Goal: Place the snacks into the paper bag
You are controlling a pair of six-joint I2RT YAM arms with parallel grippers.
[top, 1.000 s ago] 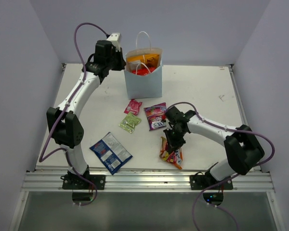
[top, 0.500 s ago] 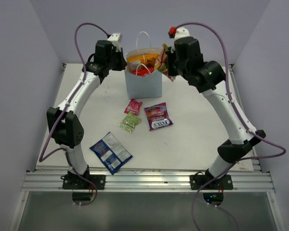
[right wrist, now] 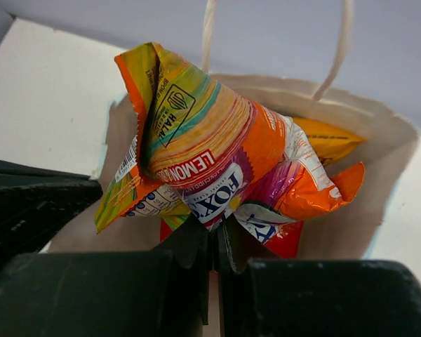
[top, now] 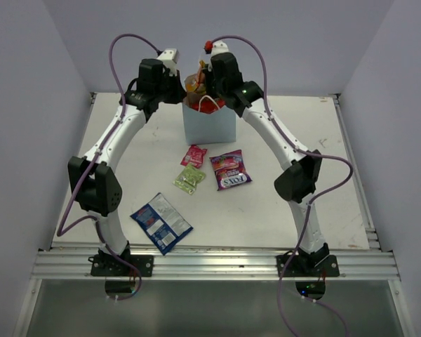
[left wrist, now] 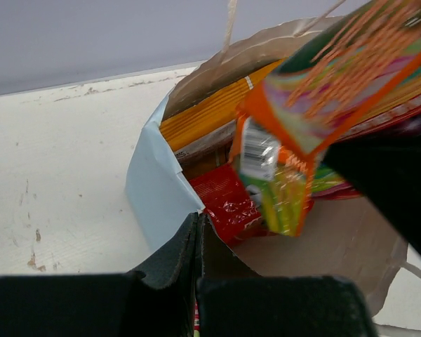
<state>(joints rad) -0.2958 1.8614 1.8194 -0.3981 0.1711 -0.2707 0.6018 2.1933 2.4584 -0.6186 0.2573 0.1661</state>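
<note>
Two snacks (left wrist: 224,203) bagged, four left on your tabletop (top: 295,140).
Right fingers (right wrist: 189,249) pinch yellow-red foil packet (right wrist: 203,161) over light blue paper bag (top: 209,125); left fingers (left wrist: 175,260) clamp its rim.

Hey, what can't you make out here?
Top view: inside of the bag, hidden by the right gripper.
Right wrist: bag bottom, covered by the held candy packet.
Left wrist: top of the candy packet, blurred and cut off.
Top view: print on the green sachet, too small.
</note>
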